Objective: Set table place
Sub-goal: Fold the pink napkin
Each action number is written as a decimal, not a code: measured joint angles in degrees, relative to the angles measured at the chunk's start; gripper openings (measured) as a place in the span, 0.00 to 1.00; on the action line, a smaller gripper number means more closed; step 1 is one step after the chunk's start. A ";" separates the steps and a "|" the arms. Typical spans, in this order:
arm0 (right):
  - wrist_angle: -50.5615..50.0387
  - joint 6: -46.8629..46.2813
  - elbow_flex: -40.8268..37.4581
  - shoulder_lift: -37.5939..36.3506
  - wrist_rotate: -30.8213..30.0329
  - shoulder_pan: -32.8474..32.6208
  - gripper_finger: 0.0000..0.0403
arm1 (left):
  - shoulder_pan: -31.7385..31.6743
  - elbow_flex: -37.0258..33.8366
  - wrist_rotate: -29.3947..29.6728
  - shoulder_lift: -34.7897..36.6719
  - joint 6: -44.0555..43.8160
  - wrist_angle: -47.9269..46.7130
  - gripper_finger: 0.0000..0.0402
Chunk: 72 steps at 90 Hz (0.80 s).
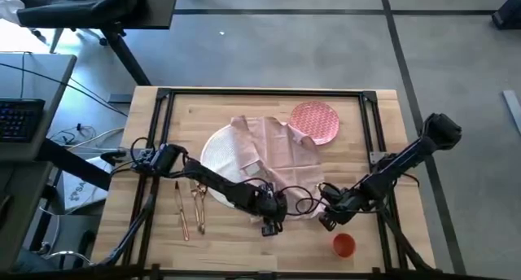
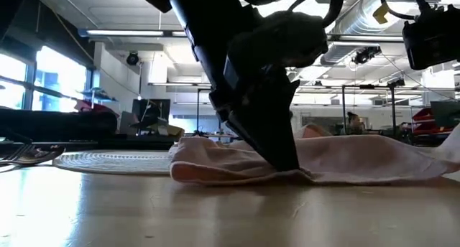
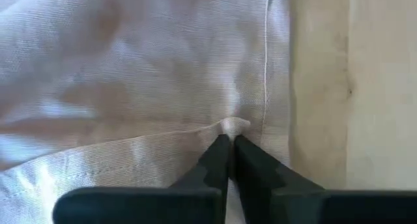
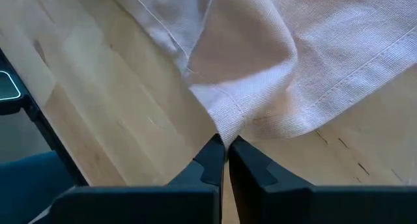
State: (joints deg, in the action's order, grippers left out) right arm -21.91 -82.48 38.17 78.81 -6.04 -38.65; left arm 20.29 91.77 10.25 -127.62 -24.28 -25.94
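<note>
Pinching the napkin edge: left claw clamped | right claw clamped on its corner | both low on surface

- The napkin lay rumpled across the light wood surface, spreading from the middle out to 3 o'clock.
- A dark gripper came down from 12 o'clock, its fingers tapering to a point that touched the napkin's near fold, closed together.
- At 9 o'clock, the low rim of the white placemat rested on the surface, partly tucked beneath the napkin.
- Another dark arm part hung at 2 o'clock.
</note>
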 joint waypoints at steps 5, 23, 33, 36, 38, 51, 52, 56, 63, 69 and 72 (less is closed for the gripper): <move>-0.02 0.00 0.00 0.00 0.00 0.00 0.00 | 0.00 -0.05 0.09 0.69 -1.06 -1.18 0.00; -0.02 0.14 0.00 0.00 0.03 -0.02 0.00 | 1.27 -0.11 3.51 6.19 -7.42 -5.01 0.00; -0.04 0.42 0.00 0.00 0.03 -0.02 0.00 | 3.11 -0.09 5.79 9.21 -11.10 -7.35 0.00; -0.05 0.44 0.00 0.00 0.04 -0.02 0.00 | 3.81 -0.09 6.95 10.12 -12.64 -8.75 0.00; -0.07 0.45 0.00 0.00 0.03 -0.02 0.00 | 4.34 -0.09 7.85 10.66 -13.52 -9.76 0.00; -0.68 1.50 0.00 0.00 0.11 -0.02 0.00 | 8.03 -0.07 11.61 12.91 -19.35 -16.75 0.00; -0.81 1.51 0.01 0.00 0.11 -0.02 0.00 | 8.36 -0.07 11.75 12.95 -19.72 -17.18 0.00; -1.24 1.53 0.00 0.00 0.11 -0.02 0.00 | 9.57 -0.08 12.31 12.95 -20.84 -18.48 0.00; -1.96 1.82 0.02 0.00 0.13 -0.02 0.00 | 11.43 -0.11 12.59 12.87 -22.01 -19.53 0.00; -2.26 1.97 0.02 0.00 0.34 -0.10 0.00 | 12.79 -0.09 12.81 12.85 -23.53 -20.59 0.00; -2.33 1.97 0.00 0.00 0.36 -0.13 0.00 | 13.43 -0.09 13.19 12.80 -24.98 -21.81 0.00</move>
State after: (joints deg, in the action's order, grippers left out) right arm -24.24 -80.51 38.17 78.81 -5.68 -38.79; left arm 33.72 91.68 23.44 -114.82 -49.26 -47.75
